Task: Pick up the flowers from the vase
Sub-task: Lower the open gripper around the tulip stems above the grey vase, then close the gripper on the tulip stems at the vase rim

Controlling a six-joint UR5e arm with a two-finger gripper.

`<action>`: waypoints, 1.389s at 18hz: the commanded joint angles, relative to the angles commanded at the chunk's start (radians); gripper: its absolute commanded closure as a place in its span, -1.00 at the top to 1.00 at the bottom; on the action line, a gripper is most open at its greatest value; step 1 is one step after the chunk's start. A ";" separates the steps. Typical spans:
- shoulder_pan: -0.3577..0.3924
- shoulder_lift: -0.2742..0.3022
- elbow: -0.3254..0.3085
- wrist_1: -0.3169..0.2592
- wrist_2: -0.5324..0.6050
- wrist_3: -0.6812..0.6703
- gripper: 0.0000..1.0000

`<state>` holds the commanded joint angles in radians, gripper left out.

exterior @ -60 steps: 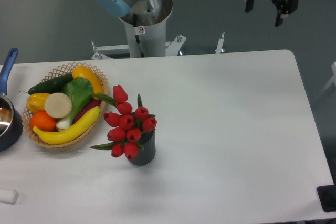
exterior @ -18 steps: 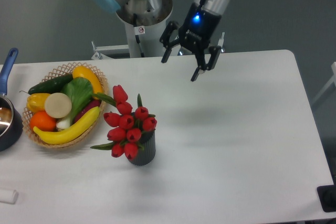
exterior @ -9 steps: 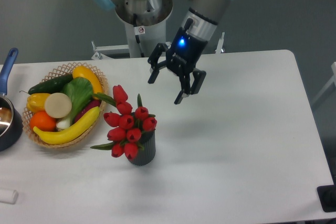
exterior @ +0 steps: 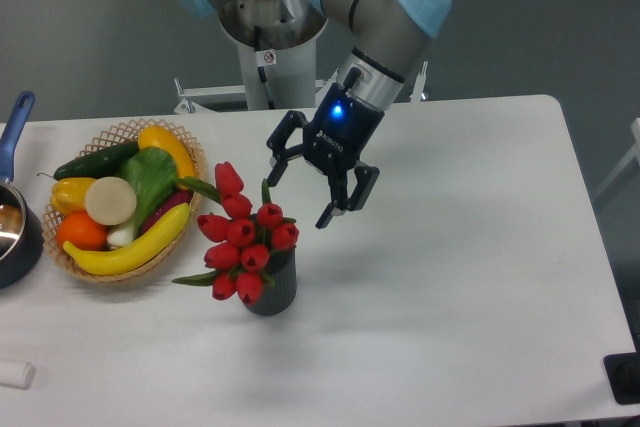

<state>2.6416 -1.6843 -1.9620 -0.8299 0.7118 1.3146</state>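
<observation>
The flowers [exterior: 243, 235], a bunch of red closed tulip buds with green stems and leaves, stand in the vase [exterior: 272, 288], a small dark grey ribbed cylinder on the white table [exterior: 450, 247]. My gripper [exterior: 298, 195] is open and empty. It hangs just above and to the right of the buds, its fingers [exterior: 330, 214] spread on either side of the bunch's upper right edge, apart from the flowers.
A wicker basket [exterior: 122, 131] of fruit and vegetables sits left of the flowers. A dark pot with a blue handle [exterior: 14, 125] is at the left edge. A small white object [exterior: 15, 374] lies at the front left. The arm's base [exterior: 270, 37] stands behind the table.
My gripper has come down and leftward from the far right top corner to just above the flowers, staying open. The flowers and vase have not moved.
</observation>
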 joint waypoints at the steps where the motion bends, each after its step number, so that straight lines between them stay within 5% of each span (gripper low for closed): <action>1: -0.008 -0.006 0.003 0.006 0.000 0.000 1.00; 19: -0.054 -0.052 0.009 0.021 -0.003 -0.003 1.00; 25: -0.080 -0.084 0.055 0.021 -0.003 -0.040 1.00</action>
<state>2.5618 -1.7687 -1.9067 -0.8084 0.7087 1.2747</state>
